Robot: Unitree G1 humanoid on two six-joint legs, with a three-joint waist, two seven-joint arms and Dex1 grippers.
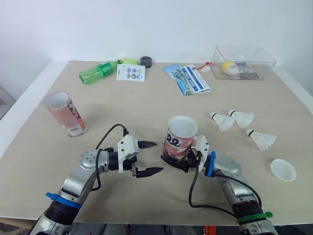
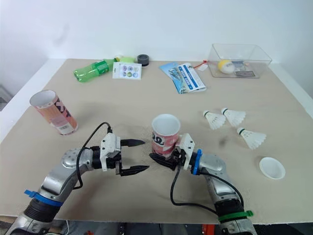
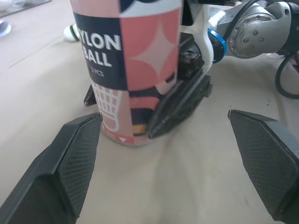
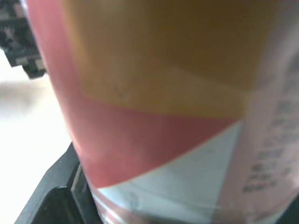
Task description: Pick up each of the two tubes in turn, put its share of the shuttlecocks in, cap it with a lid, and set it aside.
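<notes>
The right claw [image 1: 176, 162] gripped the base of the upright, open tube [image 1: 180, 138] mid-way across the worktop [image 1: 146, 105]. The left claw [image 1: 158, 156] gaped wide at its 9 o'clock. The shuttlecocks [image 1: 224, 121] lay at 2 o'clock.

A wide tan table [image 1: 146, 105] lies beneath the left gripper [image 1: 159, 156] and the right gripper [image 1: 173, 159]. Its matte top runs well ahead of both to a plain white wall [image 1: 146, 24] with no markings. Pale white borders [image 1: 27, 105] edge the tabletop far out to the outer side of each gripper. Soft, even light falls across the surface, casting only faint, short shadows close beneath the two grippers.
</notes>
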